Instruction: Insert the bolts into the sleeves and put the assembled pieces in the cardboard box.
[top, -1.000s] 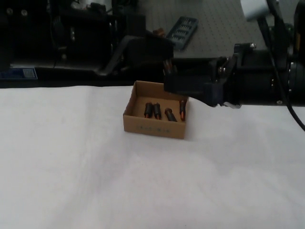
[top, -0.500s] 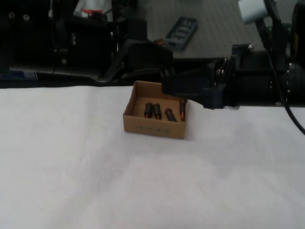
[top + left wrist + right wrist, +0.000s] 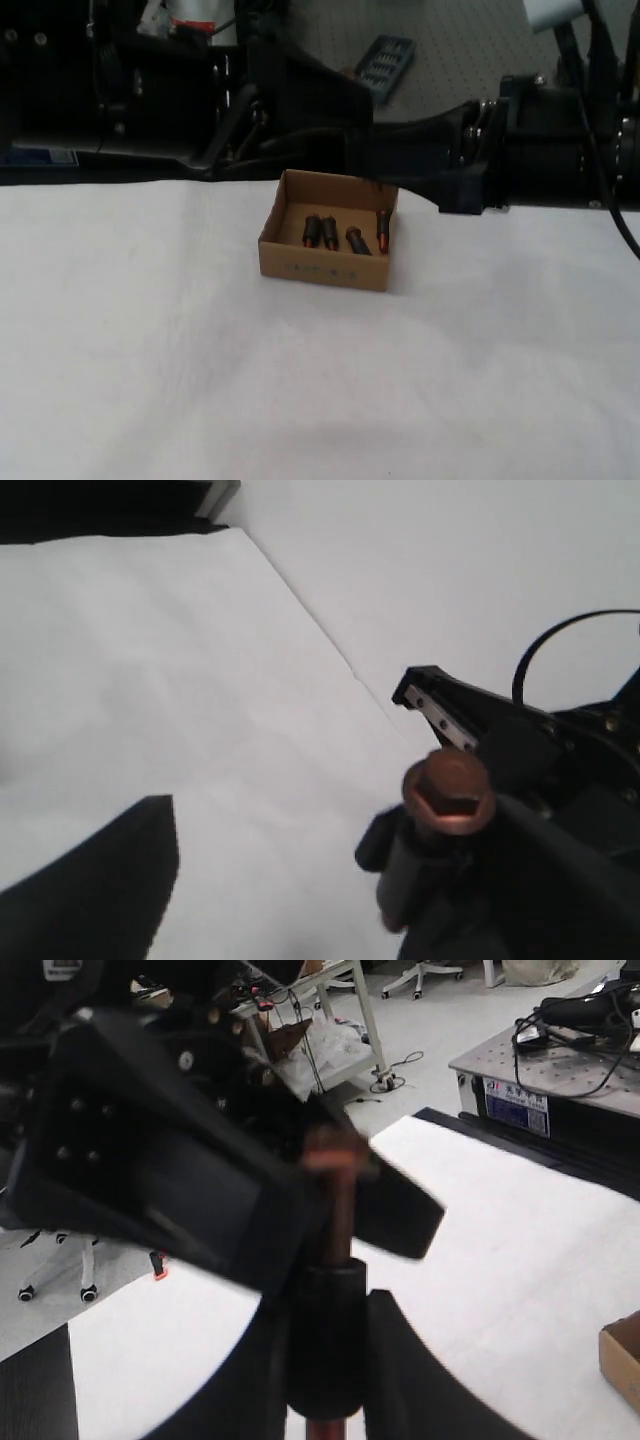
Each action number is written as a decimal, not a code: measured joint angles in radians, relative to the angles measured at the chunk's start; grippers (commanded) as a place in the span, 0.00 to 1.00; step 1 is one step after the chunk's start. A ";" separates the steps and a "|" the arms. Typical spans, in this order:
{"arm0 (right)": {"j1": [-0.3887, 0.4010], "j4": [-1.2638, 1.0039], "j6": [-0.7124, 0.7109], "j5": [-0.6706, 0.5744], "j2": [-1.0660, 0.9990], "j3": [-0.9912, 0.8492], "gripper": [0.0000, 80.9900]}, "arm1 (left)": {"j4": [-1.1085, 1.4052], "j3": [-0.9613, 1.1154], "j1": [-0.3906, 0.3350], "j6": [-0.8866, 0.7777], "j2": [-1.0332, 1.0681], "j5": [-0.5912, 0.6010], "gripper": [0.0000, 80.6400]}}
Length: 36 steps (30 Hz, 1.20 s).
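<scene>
Four finished pieces (image 3: pixel 345 238) lie in the cardboard box (image 3: pixel 322 268) on the white tabletop (image 3: pixel 150 350). A fifth is mid-assembly, held in the air just behind and above the box. The right pincer (image 3: pixel 328 1305) is clenched on the black sleeve (image 3: pixel 325 1355). The bolt (image 3: pixel 337 1200) is part-way in, its bare shaft and hex head sticking out upward. The left pincer is open, not gripping. The bolt's long axis stands upright, across the line between the two arms, so the seating push probably goes straight down it from above. The right arm holds the piece with the box close below, so it is likely the one to make the drop.
</scene>
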State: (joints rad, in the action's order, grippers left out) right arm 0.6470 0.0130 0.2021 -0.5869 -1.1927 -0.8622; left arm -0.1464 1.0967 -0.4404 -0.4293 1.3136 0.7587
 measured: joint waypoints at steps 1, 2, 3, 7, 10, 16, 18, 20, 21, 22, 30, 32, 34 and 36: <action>0.001 0.002 -0.001 -0.001 0.000 -0.001 0.02 | 0.000 0.000 0.000 0.000 0.000 0.004 0.72; 0.001 0.000 -0.001 -0.001 0.000 -0.001 0.02 | -0.003 -0.003 0.000 0.000 0.000 0.013 0.72; 0.001 0.001 -0.001 -0.001 0.000 -0.001 0.02 | 0.000 -0.004 -0.004 0.000 0.000 0.015 0.72; 0.001 -0.004 -0.001 -0.001 0.000 -0.005 0.02 | 0.006 -0.004 -0.004 -0.009 0.000 0.016 0.72; 0.001 -0.013 -0.001 -0.001 0.000 -0.008 0.02 | 0.037 -0.008 -0.006 -0.046 0.000 0.040 0.72; 0.001 -0.004 -0.001 -0.001 0.000 -0.008 0.02 | 0.061 -0.008 -0.007 -0.068 0.000 0.071 0.72; 0.001 0.012 -0.001 0.002 0.000 -0.011 0.02 | 0.061 -0.008 -0.007 -0.068 0.000 0.070 0.72; 0.001 0.037 -0.001 0.006 0.000 -0.010 0.02 | 0.061 -0.008 -0.007 -0.068 0.000 0.070 0.72; 0.001 0.049 -0.005 0.010 0.000 -0.010 0.02 | 0.061 -0.008 -0.002 -0.068 0.000 0.072 0.72; 0.001 0.066 -0.011 0.017 0.000 -0.010 0.02 | 0.061 -0.008 0.003 -0.068 0.000 0.072 0.72; -0.020 0.094 -0.031 0.080 -0.059 -0.022 0.02 | 0.035 -0.009 0.090 -0.068 -0.061 0.046 0.69; -0.032 0.094 -0.031 0.082 -0.111 -0.043 0.02 | -0.013 -0.009 0.116 -0.062 -0.097 0.021 0.69; -0.044 0.098 -0.031 0.084 -0.177 -0.078 0.02 | -0.142 -0.009 0.147 -0.030 -0.167 -0.010 0.69; -0.057 0.105 -0.031 0.085 -0.256 -0.141 0.02 | -0.256 -0.009 0.156 0.025 -0.217 -0.066 0.69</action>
State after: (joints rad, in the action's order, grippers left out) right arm 0.5897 0.1181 0.1710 -0.5017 -1.4486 -1.0034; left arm -0.4024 1.0878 -0.2844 -0.4045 1.0966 0.6926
